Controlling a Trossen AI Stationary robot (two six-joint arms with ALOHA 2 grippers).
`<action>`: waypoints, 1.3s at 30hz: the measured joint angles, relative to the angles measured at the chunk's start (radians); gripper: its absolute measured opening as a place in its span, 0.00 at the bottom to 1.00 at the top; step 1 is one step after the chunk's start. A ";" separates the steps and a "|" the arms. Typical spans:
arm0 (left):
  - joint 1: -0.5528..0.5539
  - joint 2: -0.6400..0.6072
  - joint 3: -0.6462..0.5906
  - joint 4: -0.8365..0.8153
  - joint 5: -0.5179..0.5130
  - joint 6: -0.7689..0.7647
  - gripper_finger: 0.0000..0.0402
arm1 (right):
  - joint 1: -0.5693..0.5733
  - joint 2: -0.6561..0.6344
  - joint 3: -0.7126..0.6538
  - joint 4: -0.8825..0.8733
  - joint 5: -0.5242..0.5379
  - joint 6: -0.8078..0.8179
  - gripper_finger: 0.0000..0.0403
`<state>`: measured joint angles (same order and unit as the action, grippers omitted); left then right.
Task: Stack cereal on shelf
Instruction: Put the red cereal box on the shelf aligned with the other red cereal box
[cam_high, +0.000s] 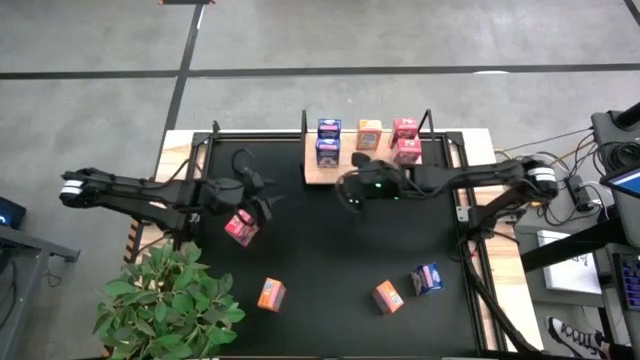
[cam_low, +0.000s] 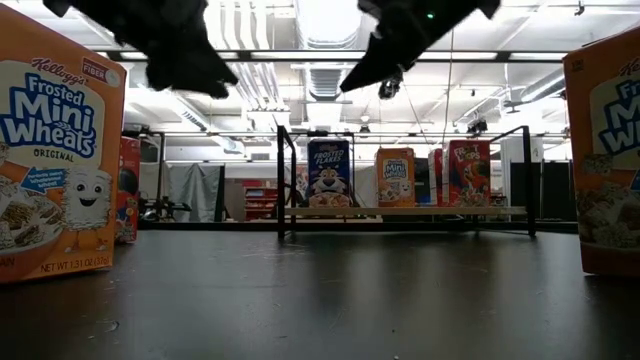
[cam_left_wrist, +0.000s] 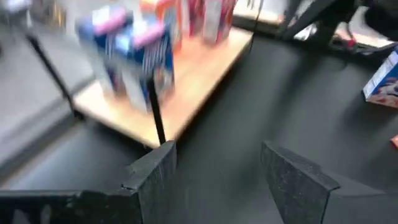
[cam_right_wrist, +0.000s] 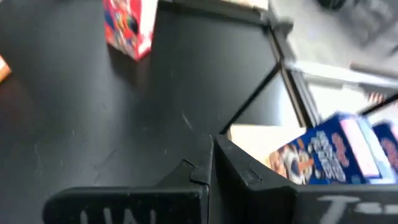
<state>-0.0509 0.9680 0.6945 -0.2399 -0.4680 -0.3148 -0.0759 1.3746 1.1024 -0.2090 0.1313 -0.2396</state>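
Observation:
The shelf (cam_high: 350, 172), a light wood board with thin black posts, stands at the mat's far middle. On it stand two blue cereal boxes (cam_high: 327, 141), an orange one (cam_high: 369, 133) and two red ones (cam_high: 406, 139). On the mat lie a red-pink box (cam_high: 241, 228), two orange boxes (cam_high: 271, 294) (cam_high: 387, 297) and a blue box (cam_high: 427, 278). My left gripper (cam_left_wrist: 217, 177) hangs open above the mat, close to the red-pink box, nothing between its fingers. My right gripper (cam_right_wrist: 213, 163) is shut and holds nothing, in front of the shelf's near edge (cam_high: 347, 190).
A potted plant (cam_high: 165, 300) stands at the table's near left corner. Cables and equipment (cam_high: 600, 190) lie beyond the right edge. In the low view the two orange boxes (cam_low: 55, 150) (cam_low: 605, 150) stand close to the camera on either side, with bare mat (cam_low: 320, 290) between.

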 joint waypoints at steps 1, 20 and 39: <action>0.000 0.005 0.000 -0.023 0.010 -0.053 0.55 | 0.000 -0.022 -0.040 0.051 -0.001 -0.010 0.02; -0.002 0.090 0.042 -0.201 0.216 -0.532 0.55 | -0.001 -0.102 -0.279 0.409 -0.008 -0.097 0.02; -0.016 0.260 0.310 -0.959 0.347 -0.720 0.55 | -0.001 -0.102 -0.279 0.408 -0.008 -0.055 0.02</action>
<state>-0.0669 1.2282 1.0042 -1.1990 -0.1213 -1.0351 -0.0769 1.2724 0.8230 0.1992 0.1230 -0.2941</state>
